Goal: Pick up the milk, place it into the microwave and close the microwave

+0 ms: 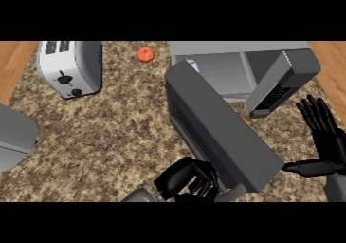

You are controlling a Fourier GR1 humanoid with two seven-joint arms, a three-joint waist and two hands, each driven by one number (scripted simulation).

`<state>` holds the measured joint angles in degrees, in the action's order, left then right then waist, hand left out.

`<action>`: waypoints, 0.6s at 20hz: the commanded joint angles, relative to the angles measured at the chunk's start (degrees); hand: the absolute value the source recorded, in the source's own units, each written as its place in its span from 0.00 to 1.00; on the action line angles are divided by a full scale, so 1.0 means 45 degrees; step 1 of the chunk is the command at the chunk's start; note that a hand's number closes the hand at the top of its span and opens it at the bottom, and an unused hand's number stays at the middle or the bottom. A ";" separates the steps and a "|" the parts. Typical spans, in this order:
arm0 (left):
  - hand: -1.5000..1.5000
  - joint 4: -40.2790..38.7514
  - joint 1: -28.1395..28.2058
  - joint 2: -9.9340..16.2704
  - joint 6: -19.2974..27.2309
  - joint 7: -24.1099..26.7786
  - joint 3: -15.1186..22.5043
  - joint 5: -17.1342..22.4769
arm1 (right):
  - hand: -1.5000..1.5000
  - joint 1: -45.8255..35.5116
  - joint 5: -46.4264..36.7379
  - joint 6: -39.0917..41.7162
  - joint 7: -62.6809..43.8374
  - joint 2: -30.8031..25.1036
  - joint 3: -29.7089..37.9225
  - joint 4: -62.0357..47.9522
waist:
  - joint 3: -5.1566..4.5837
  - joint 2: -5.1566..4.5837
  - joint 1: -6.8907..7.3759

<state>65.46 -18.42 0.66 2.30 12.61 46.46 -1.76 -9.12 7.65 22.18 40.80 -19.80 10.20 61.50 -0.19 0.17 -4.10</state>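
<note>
Left robot hand [186, 182] at microwave door [221, 135] edge — counter [112, 142] open leftward

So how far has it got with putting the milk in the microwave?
No milk shows on the counter, and a pale shape inside the microwave may be it; I cannot tell. The left hand curls at the open door, seemingly to swing it shut. The right hand rests open. Closing is left.
</note>
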 commanded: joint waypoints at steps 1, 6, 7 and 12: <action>1.00 -0.0777 -0.1166 -0.0138 0.2083 0.0057 0.1574 0.1487 | 0.00 0.0410 0.1077 0.1090 -0.0839 -0.0091 0.0073 0.1382 | -0.0015 -0.0085 -0.0293; 1.00 -0.0694 -0.2002 -0.0136 0.4024 0.0264 0.1954 0.3224 | 0.00 0.0218 0.1721 0.1821 -0.1526 -0.0857 0.0174 0.2073 | -0.0030 -0.0198 -0.0679; 1.00 -0.0226 -0.1990 -0.0135 0.4476 0.0135 0.2231 0.3628 | 0.00 0.0292 0.1979 0.2008 -0.1546 -0.0993 0.0312 0.2192 | -0.0026 -0.0174 -0.0725; 1.00 -0.0788 -0.2986 -0.0136 0.5552 0.1035 0.2086 0.4597 | 0.00 -0.0198 0.2572 0.2795 -0.2340 -0.1263 -0.0153 0.2966 | -0.0039 -0.0275 -0.0952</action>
<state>62.25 -28.24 0.78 23.35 14.90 55.11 15.21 -8.51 17.10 30.87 31.41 -24.56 10.41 72.82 -0.31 -0.84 -7.85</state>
